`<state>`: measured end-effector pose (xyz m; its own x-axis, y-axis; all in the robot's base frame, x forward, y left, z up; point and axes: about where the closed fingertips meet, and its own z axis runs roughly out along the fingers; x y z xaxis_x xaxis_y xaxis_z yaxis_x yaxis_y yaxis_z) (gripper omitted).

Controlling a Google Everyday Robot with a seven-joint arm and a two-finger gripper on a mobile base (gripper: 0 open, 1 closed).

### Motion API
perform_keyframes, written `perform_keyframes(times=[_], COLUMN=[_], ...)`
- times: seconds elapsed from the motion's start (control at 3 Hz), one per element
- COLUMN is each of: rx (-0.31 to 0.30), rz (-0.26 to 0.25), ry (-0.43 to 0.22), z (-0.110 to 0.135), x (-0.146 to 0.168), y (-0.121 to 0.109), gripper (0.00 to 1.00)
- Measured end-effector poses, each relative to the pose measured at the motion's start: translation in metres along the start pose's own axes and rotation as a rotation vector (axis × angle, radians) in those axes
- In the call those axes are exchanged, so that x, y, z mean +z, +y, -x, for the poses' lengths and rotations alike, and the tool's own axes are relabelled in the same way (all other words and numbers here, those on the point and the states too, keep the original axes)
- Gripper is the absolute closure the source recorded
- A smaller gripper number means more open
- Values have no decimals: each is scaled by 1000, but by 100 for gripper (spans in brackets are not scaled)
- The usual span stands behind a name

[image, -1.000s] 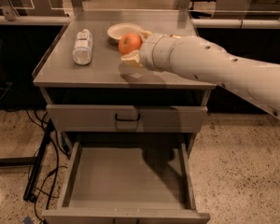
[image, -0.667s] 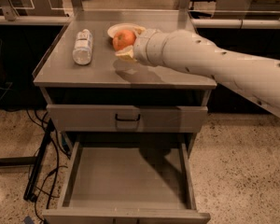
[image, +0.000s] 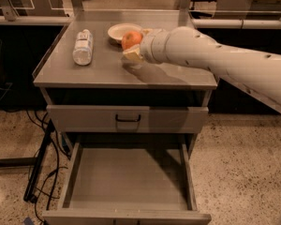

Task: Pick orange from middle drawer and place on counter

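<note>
Our gripper (image: 130, 47) hovers above the counter (image: 103, 71), fingers (image: 131, 56) clasping the orange (image: 131, 37). If we release it before touchdown, it might roll off or strike the nearby bowl (image: 118, 31).

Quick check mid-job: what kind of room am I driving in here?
Probably a lab or workshop, not a home kitchen. It has a grey metal counter over an open, bare middle drawer, a speckled hard floor and loose cables. The gripper holds the orange above the counter, beside a bowl.
</note>
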<state>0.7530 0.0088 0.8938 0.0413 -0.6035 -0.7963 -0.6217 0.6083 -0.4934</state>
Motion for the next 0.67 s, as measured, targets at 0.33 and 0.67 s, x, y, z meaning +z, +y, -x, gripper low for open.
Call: perform_keyframes(times=[0.33,0.67], rx=[36,50], rz=[10,38], ry=[60,135], z=[-20,-38], x=[-2,0], y=[-6,-5], gripper=[100,100])
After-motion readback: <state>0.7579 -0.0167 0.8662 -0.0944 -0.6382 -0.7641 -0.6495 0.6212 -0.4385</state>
